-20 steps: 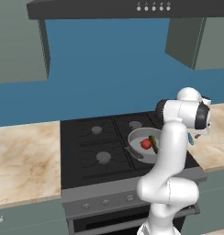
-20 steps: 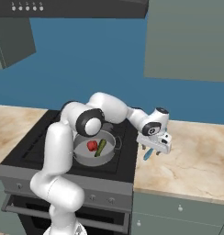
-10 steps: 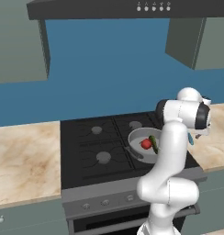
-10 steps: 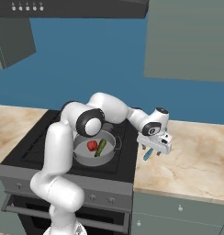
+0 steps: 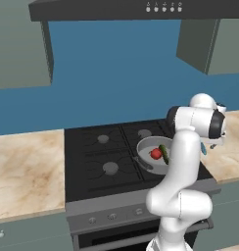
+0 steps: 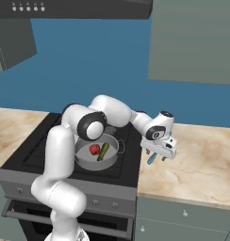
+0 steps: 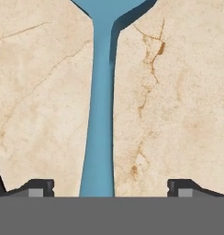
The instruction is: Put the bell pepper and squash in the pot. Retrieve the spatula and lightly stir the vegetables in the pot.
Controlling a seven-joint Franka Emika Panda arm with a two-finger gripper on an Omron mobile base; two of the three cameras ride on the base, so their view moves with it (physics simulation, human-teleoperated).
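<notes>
The grey pot (image 6: pixel 115 141) stands on the stove's front right burner. Inside it lie the red bell pepper (image 6: pixel 94 149) and the dark green squash (image 6: pixel 103 151). From the left base view the pot (image 5: pixel 142 147) shows the bell pepper (image 5: pixel 155 154) beside the squash (image 5: pixel 164 152). My gripper (image 6: pixel 158 155) hangs low over the counter right of the stove. It is open, and the teal spatula (image 6: pixel 151 158) is at its tips. In the hand view the spatula (image 7: pixel 101 114) handle runs straight up between the wide-apart fingertips of my gripper (image 7: pixel 111 188), touching neither.
The black stove (image 5: pixel 107 162) has free burners at left and back. Beige marble counter (image 6: pixel 201 164) stretches right of the stove, and more counter (image 5: pixel 23 166) lies to its left. Grey wall cabinets (image 6: pixel 192 37) and a range hood (image 5: pixel 141 7) hang above.
</notes>
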